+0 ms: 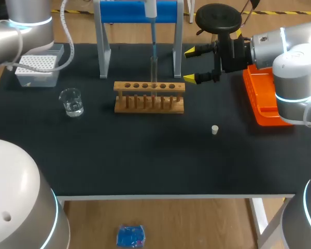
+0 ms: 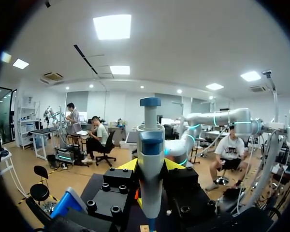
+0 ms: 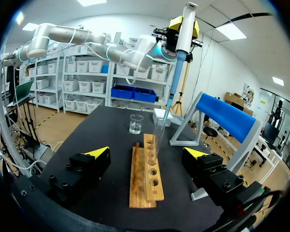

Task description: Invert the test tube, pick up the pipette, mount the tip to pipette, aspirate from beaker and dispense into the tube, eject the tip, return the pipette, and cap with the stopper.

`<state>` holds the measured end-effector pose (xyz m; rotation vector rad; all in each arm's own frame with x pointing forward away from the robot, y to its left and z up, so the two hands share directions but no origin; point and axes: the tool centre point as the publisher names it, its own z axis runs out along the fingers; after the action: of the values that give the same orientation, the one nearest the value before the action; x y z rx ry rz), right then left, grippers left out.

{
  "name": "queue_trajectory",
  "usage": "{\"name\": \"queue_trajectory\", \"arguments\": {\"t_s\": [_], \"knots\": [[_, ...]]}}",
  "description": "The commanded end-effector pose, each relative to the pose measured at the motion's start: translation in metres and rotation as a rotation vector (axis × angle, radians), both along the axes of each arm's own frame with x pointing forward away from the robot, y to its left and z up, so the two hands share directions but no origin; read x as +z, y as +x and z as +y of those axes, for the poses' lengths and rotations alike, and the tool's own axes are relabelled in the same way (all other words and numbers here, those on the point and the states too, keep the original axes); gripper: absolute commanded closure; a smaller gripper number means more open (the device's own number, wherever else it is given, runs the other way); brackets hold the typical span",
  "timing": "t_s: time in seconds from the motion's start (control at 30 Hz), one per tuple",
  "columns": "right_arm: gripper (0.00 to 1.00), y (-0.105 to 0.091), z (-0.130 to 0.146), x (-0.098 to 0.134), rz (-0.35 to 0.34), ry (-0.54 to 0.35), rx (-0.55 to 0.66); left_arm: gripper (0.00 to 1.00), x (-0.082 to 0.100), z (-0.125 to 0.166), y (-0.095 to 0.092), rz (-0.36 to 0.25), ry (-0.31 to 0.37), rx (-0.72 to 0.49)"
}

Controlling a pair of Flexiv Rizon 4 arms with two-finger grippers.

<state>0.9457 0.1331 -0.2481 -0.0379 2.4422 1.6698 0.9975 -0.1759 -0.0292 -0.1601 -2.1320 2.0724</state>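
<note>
Head view, from the left: the tip box (image 1: 37, 66) lies far off to the left of both claws. The beaker (image 1: 71, 101), holding a little clear liquid, stands between it and the rack (image 1: 149, 87).

The left claw (image 2: 151, 166) is high over the rack, its fingers clamped on the body of the pipette (image 2: 151, 140) from both sides. Straight below that claw the tip (image 1: 153, 51) points down into the mouth of the tube (image 1: 154, 70), which stands upright in the rack. By this the tube looks turned, the pipette taken and the tip mounted, and the robot seems to be at the dispensing step. Whether liquid has reached the tube cannot be told.

Ejecting the tip, returning the pipette and capping are left.

The right claw (image 1: 189, 65) hangs just right of the rack with its fingers spread wide and nothing in them. The tube and rack lie ahead of it. The stopper (image 1: 215, 129) rests on the table (image 1: 145, 166) nearer the robot than this claw, with nothing between them. An orange tray (image 1: 262, 101) lies behind it at the right edge.

The blue stand (image 1: 140, 11) rises close behind the tube, but the left claw is well above its uprights.
</note>
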Motion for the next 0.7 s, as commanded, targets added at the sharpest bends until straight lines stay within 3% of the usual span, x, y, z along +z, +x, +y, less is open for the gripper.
{"name": "queue_trajectory", "arguments": {"t_s": [0.03,0.7], "knots": [[0.0,0.0,-0.001,0.0,0.0,0.0,0.001,1.0,-0.001,-0.003,0.002,-0.001,0.0,-0.007],[0.0,0.0,-0.001,0.0,0.0,0.0,0.001,1.0,-0.002,0.002,-0.008,-0.003,0.02,0.016]]}}
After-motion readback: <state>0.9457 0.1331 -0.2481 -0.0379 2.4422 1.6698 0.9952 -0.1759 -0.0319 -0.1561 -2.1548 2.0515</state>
